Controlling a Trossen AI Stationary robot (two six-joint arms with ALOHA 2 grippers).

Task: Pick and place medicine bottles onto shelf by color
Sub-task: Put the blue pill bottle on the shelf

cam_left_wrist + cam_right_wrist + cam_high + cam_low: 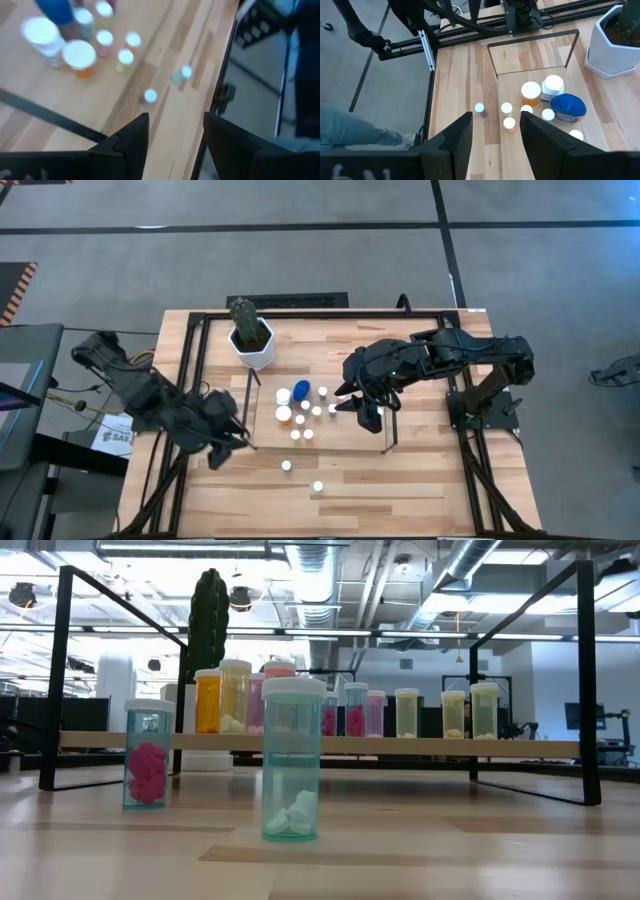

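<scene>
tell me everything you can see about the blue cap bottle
The blue cap bottle is the largest bottle of the group. Its wide, round, glossy blue lid looks like plastic, and a printed label shows below the lid. It stands upright on the light-wood shelf among smaller white-capped bottles, close beside a white-capped one. No gripper touches it.

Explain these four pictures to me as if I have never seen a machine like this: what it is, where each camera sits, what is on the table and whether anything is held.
This is a robot with two dark arms at a wooden table.

One picture looks straight down. One looks level across the tabletop. The other two come from cameras on the arms' wrists.

The left gripper hangs beside the shelf's end. The right gripper hangs over the shelf. Both are open and hold nothing.

Most medicine bottles stand on the low wooden shelf. Two more stand on the table in front: a pink-filled bottle and a white-filled bottle. A potted cactus stands behind the shelf.
</scene>
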